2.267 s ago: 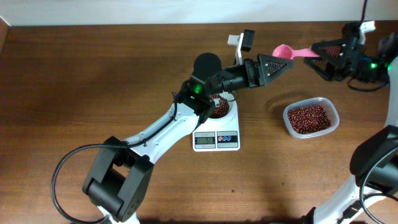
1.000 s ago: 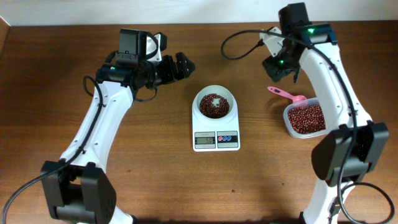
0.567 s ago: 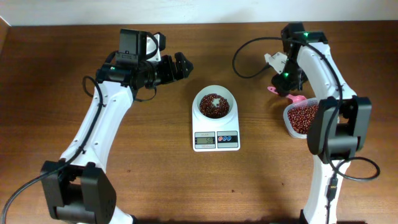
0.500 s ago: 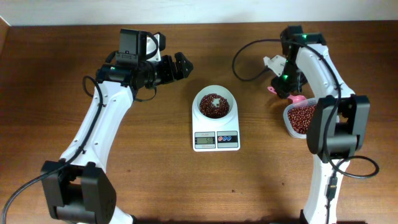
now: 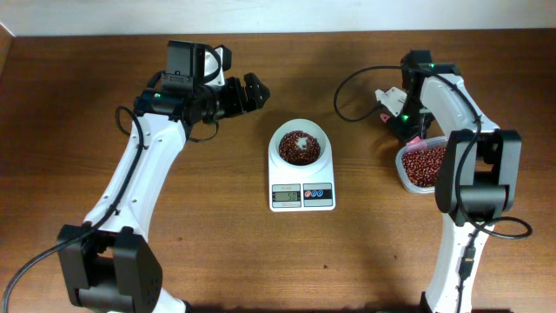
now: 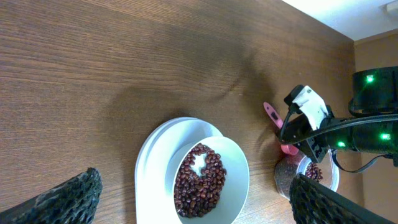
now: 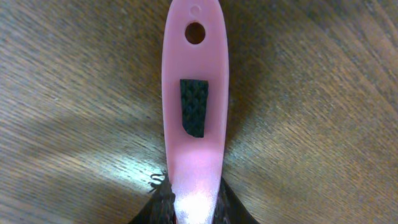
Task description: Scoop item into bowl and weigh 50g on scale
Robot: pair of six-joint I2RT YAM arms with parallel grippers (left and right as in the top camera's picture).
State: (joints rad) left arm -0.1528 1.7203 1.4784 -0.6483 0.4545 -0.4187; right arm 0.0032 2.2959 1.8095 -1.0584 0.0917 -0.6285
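Brown wood tabletop (image 7: pixel 62 93), visible grain, matt. Pink plastic scoop (image 7: pixel 194 62), smooth, glossy. White bowl (image 6: pixel 233 165), smooth, glossy. Black fingers (image 6: pixel 68 199), rough cross-hatched texture.

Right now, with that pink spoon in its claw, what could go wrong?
The right end effector pinches the pink scoop by its handle alone, so it could twist or slip. The clear tub of beans sits right beside it; lifting might knock it. The bowl on the scale already holds beans, so another scoop may overshoot.
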